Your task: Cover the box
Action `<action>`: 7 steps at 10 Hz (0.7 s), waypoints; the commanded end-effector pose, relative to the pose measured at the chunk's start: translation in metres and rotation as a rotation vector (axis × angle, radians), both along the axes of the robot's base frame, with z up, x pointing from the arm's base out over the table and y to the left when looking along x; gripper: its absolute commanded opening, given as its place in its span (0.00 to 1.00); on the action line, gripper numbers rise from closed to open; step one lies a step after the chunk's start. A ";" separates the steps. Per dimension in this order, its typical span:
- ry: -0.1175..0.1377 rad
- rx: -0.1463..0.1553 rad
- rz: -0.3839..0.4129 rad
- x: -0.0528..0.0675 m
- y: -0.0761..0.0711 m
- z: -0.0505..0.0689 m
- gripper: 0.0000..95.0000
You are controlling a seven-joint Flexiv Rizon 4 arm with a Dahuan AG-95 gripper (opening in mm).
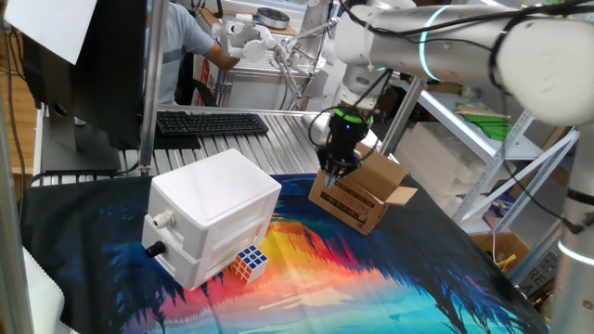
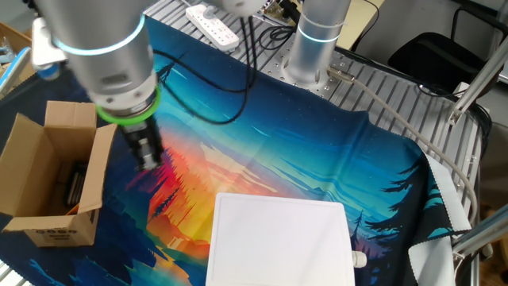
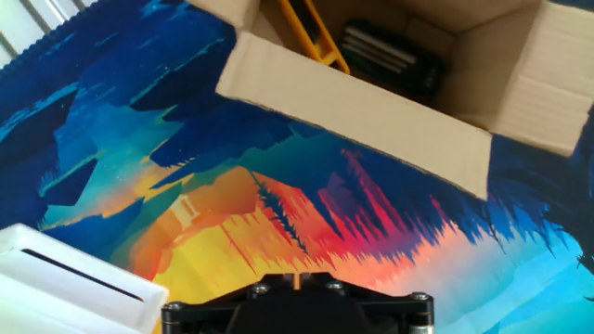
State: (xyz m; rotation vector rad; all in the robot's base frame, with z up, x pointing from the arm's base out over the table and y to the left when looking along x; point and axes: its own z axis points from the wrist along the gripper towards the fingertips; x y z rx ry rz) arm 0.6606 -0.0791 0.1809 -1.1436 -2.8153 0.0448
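The brown cardboard box (image 1: 355,201) stands on the colourful cloth with its top flaps open. It also shows in the other fixed view (image 2: 54,184) and in the hand view (image 3: 371,102). A black object (image 3: 390,54) and a yellow piece lie inside it. My gripper (image 1: 334,168) hangs well above the cloth beside the box's near flap, just outside the box (image 2: 148,156). Its fingers are pressed together with only a thin slit between them (image 3: 297,278), and it holds nothing.
A large white plastic box with knobs (image 1: 213,215) stands on the cloth beside a small Rubik's cube (image 1: 249,263). A keyboard (image 1: 212,122) lies behind on the metal table. A power strip (image 2: 213,24) lies near the arm's base (image 2: 313,48).
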 end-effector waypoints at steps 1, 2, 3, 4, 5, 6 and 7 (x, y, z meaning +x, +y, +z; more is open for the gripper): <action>-0.018 -0.055 -0.029 0.019 -0.004 0.006 0.20; -0.018 -0.058 -0.028 0.024 -0.006 0.007 0.20; -0.014 -0.048 -0.018 0.036 -0.012 0.007 0.20; -0.008 -0.042 -0.010 0.047 -0.019 0.009 0.20; -0.005 -0.038 -0.011 0.054 -0.022 0.010 0.20; -0.005 -0.038 -0.008 0.063 -0.029 0.012 0.20; -0.006 -0.036 -0.003 0.071 -0.036 0.013 0.20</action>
